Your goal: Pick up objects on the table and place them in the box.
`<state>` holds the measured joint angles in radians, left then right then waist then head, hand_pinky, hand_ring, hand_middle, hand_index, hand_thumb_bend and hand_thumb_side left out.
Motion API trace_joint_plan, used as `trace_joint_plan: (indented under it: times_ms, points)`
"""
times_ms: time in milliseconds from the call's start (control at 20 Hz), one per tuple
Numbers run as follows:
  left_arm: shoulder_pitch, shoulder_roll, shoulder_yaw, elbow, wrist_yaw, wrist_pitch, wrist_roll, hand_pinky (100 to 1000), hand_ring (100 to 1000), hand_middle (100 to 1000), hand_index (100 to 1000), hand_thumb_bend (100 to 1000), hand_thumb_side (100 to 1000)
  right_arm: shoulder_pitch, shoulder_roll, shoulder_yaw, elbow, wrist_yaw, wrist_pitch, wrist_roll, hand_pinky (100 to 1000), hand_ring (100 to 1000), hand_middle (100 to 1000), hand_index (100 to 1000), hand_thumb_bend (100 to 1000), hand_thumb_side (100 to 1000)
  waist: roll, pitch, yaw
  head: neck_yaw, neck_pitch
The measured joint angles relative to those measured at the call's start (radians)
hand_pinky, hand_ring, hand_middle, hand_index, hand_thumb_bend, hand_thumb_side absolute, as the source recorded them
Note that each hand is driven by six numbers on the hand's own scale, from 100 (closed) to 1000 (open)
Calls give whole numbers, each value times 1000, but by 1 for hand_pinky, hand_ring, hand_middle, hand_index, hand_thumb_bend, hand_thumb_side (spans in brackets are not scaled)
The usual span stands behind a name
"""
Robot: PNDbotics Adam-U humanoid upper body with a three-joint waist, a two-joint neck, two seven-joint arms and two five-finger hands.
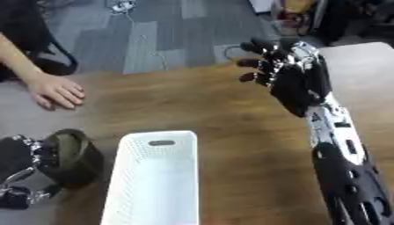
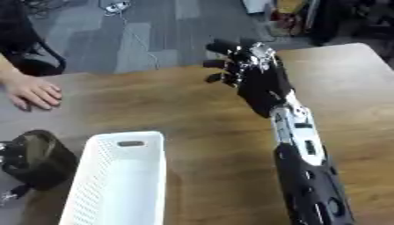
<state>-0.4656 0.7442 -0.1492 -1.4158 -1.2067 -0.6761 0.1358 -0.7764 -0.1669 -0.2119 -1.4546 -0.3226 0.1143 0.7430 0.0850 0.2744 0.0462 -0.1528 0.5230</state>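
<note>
Dark round object [image 1: 73, 158]: near the table's [image 1: 231, 132] front left corner, just left of the white box [image 1: 154, 176], clasped by the left hand [image 1: 23, 169], fingers inside its opening, thumb outside. Right hand [image 1: 289, 74]: raised toward the far right edge, fingers relaxed, holding nothing, well apart from the object.

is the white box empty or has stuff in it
Empty as far as shown: the white box shows only bare floor. The dark object is outside it, in the left hand.

Bare table [image 1: 223, 110] open between my raised right hand [image 1: 292, 77] and the white box [image 1: 154, 176], a person's hand [image 1: 55, 91] resting far left.
</note>
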Motion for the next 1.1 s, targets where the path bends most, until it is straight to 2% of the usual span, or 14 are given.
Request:
trace_joint_plan:
  times_ms: [250,450,850,1000,1100]
  points:
    - [60,128,-7,-223,75,-36,-14,100,100,100,325,100,247,20,-1,-1,-3,-2,4,-8,725,831,910,922,100,1000,15,-25,25,-27,7]
    - [86,177,7,-358,185,-23,-72,100,100,100,326,100,249,38,-1,-4,-12,-4,11,-14,725,831,909,922,100,1000,17,-36,37,-42,7]
    - [89,195,34,-460,310,8,-157,100,100,100,324,100,254,54,0,-6,-34,-8,25,-25,725,832,910,921,100,1000,21,-52,43,-58,7]
    - [35,186,21,-478,351,-2,-181,100,100,100,323,100,257,60,0,-6,-39,-9,28,-27,725,831,909,921,100,1000,21,-60,44,-58,6]
    - [-34,159,-5,-487,381,-19,-208,100,100,100,322,100,258,63,1,-6,-40,-9,30,-27,725,832,910,921,100,1000,22,-63,43,-57,3]
